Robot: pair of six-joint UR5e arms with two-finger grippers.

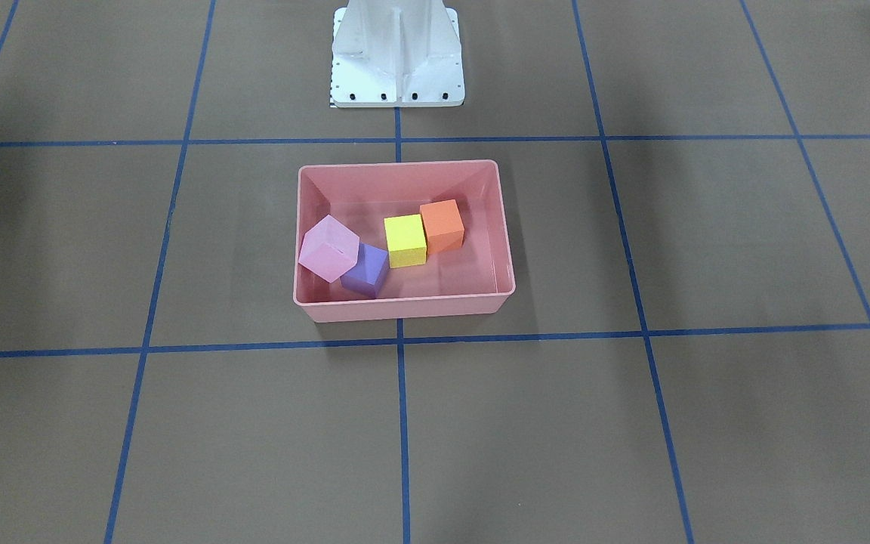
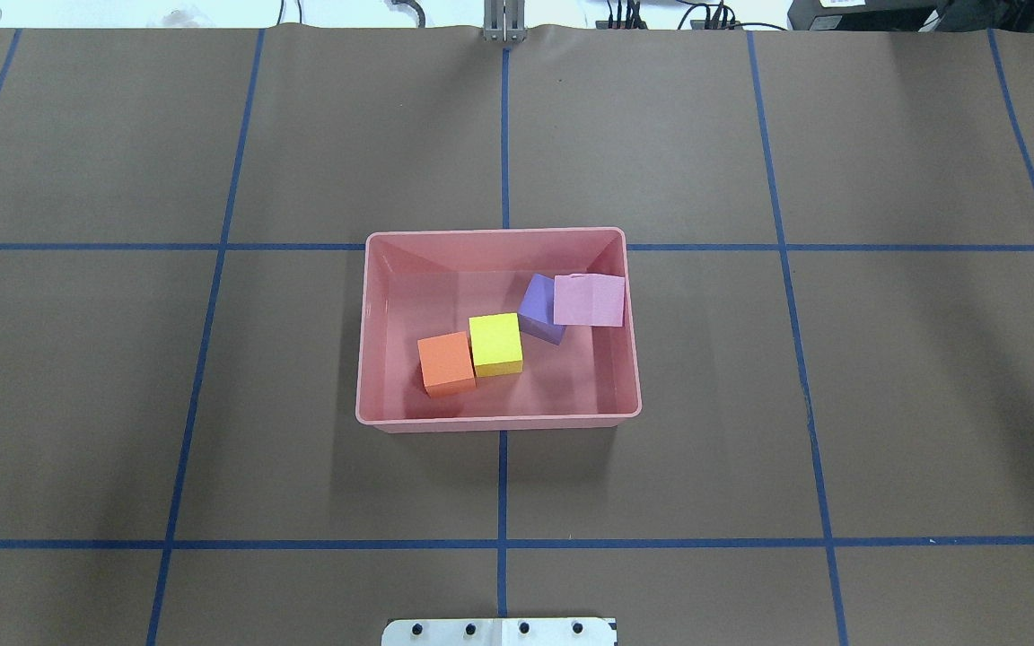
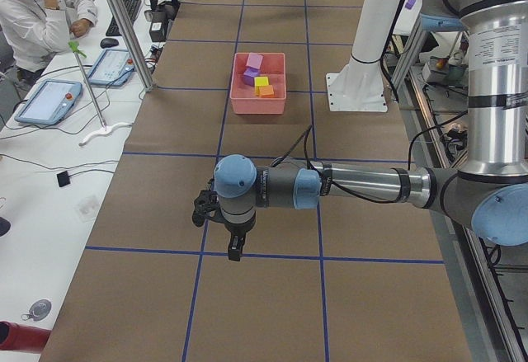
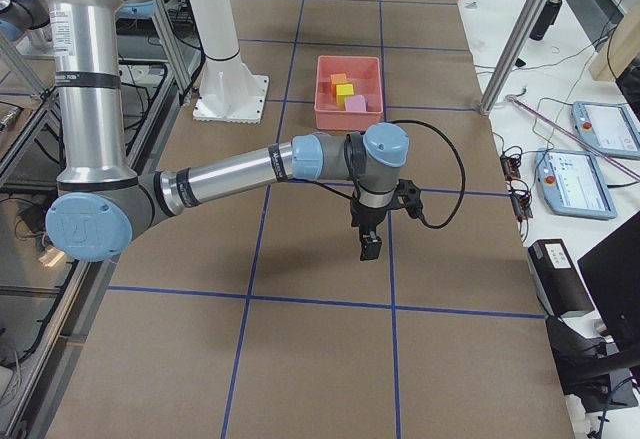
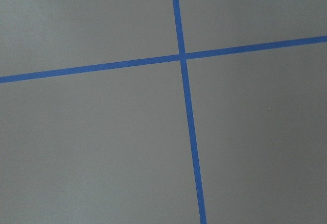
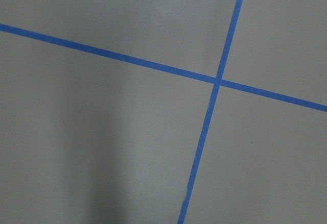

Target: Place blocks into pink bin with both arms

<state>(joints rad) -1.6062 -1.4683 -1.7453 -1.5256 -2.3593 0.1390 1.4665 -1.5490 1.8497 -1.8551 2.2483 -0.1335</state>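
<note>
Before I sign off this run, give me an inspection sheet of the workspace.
Surface: brown table with blue tape grid.
Job's things: orange block, yellow block, purple block and pink block all in the bin; pink block tilted against the purple one.
Clutter: nothing seen.
Grippers: left gripper and right gripper over bare table, away from the bin; open or shut cannot be told.
Cables: right-wrist cable loops wide; left-wrist cable loops short.
Surroundings: white pedestal; operator and tablets at side desk.

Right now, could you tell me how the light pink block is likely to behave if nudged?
The light pink block sits tilted, propped on the purple block by the wall of the pink bin, so it may tip flat. Its matte, foam-like look suggests it is light and squashy.
</note>
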